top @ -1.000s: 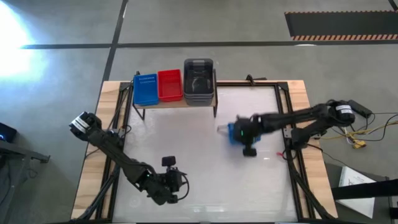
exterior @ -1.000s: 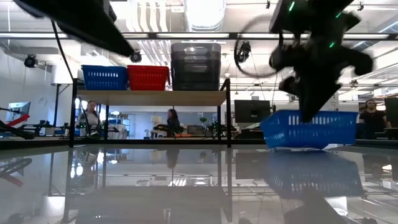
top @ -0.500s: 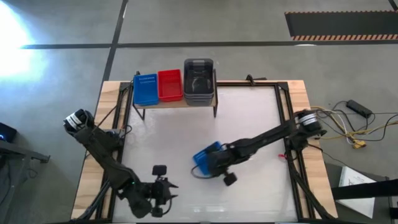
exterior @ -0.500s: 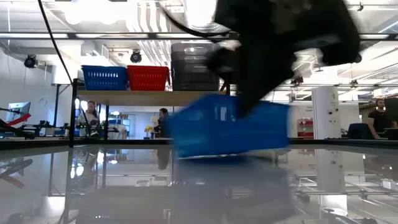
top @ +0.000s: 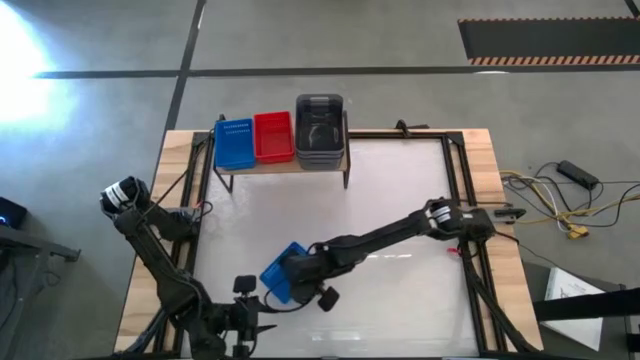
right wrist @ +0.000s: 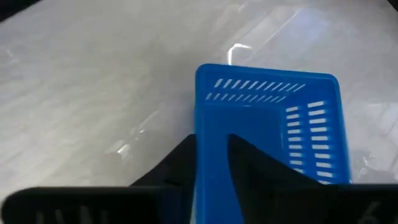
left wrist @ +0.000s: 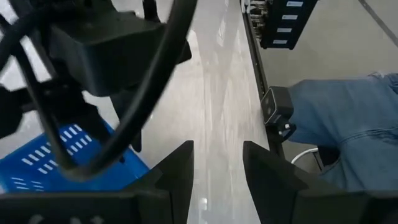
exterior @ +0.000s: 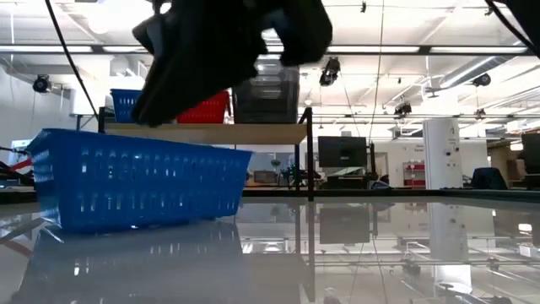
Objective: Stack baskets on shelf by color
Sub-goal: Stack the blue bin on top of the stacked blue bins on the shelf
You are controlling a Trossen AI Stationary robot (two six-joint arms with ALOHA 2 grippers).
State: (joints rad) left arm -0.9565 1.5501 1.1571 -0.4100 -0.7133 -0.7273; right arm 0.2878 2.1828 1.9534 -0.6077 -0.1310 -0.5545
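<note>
A blue basket (top: 281, 273) sits in my right gripper (top: 300, 270) at the table's near left, very low over the glossy top; in the low view this basket (exterior: 135, 190) is slightly tilted. The shelf (top: 262, 165) stands at the far left edge and carries a blue basket (top: 235, 143), a red basket (top: 272, 137) and a stack of grey baskets (top: 320, 128). My left gripper (top: 255, 322) waits open at the near edge, close to the held basket and touching nothing. My right gripper (right wrist: 211, 142) pinches one side wall (right wrist: 210, 118) of the blue basket, one finger (right wrist: 177, 158) outside and the other finger (right wrist: 252, 165) inside the hollow. It comes from above. The basket stays upright and slightly tilted; whether its bottom touches the table I cannot tell.
The right arm (top: 390, 235) stretches across the middle of the table from its base at the right edge. A person's leg in jeans (left wrist: 348, 118) stands beside the table's edge. Cables (top: 560, 205) lie on the floor to the right. People stand in the room beyond (exterior: 228, 165).
My right gripper has carried the blue basket from the table's right middle toward the near left and kept it low over the top. My left gripper has drawn back toward the near edge and slightly left.
</note>
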